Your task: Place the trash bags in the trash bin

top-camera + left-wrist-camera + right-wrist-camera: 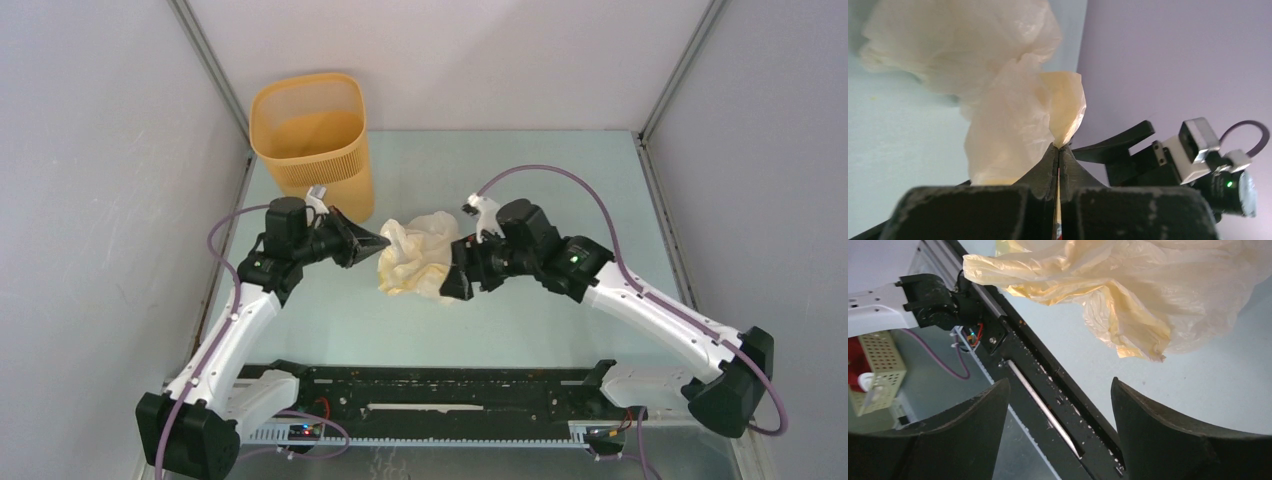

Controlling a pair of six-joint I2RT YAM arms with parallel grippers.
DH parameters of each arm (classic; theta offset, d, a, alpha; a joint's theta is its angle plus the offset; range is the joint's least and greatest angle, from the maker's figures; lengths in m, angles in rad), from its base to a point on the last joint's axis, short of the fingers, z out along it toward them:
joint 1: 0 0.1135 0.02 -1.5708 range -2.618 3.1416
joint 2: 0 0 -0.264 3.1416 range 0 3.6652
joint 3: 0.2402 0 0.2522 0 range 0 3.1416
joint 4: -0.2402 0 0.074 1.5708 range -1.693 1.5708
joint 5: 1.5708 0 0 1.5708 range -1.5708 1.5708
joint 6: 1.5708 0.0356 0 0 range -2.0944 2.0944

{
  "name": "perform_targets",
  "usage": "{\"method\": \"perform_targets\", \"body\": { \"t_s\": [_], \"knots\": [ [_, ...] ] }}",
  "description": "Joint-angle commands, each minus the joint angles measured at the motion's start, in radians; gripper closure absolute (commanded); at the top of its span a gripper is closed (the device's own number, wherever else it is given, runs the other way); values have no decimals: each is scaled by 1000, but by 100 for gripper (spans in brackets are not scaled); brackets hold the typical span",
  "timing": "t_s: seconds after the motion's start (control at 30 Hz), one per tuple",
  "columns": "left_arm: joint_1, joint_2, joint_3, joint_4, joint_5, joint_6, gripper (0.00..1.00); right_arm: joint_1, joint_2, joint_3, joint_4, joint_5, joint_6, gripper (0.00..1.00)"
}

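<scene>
My left gripper (1058,150) clamps a fold of the trash bag (415,258) near the trash bin (312,145); right gripper (1060,385) gapes empty. Bag not yet inside.

The top external view looks steeply down from above and behind both arm bases, covering the whole counter (330,300). Each wrist view looks forward along its own fingers (1043,169) at close range. The left faces the trash bag (998,100); the right sees it beside the base rail (1048,375). All three views share the trash bag.
</scene>
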Motion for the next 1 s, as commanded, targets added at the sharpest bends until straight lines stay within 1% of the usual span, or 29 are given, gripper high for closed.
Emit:
{"method": "perform_targets", "body": {
  "t_s": [0.0, 0.03, 0.1, 0.17, 0.23, 0.37, 0.43, 0.53, 0.67, 0.83, 0.9, 0.97],
  "knots": [
    [-6, -55, -2, 65, -16, -173, 100, 154, 83, 107, 49, 345, -22, 13],
    [-6, -68, -20, 80, -22, -206, 100, 220, 92, 116, 75, 410, -38, 11],
    [-6, -89, -71, 127, -25, -274, 100, 299, 108, 119, 141, 505, -54, 9],
    [-7, -104, -107, 162, -30, -321, 100, 349, 140, 129, 190, 576, -45, 9],
    [-8, -109, -126, 191, -25, -344, 100, 378, 181, 180, 198, 662, -28, 9],
    [-11, -122, -129, 192, -32, -343, 100, 393, 273, 284, 150, 768, -14, 13],
    [-11, -124, -129, 192, -33, -343, 100, 391, 301, 310, 128, 780, 5, 16],
    [-12, -123, -129, 207, -29, -353, 100, 405, 323, 313, 142, 773, 14, 20],
    [-12, -111, -126, 254, -19, -373, 100, 424, 339, 310, 133, 879, 7, 22],
    [-12, -114, -126, 255, -13, -369, 100, 420, 337, 308, 144, 968, -6, 31],
    [-12, -115, -132, 256, -12, -369, 100, 419, 348, 308, 152, 990, -15, 31],
    [-12, -115, -137, 259, -11, -370, 100, 415, 359, 308, 164, 975, -18, 28]
  ]
}}
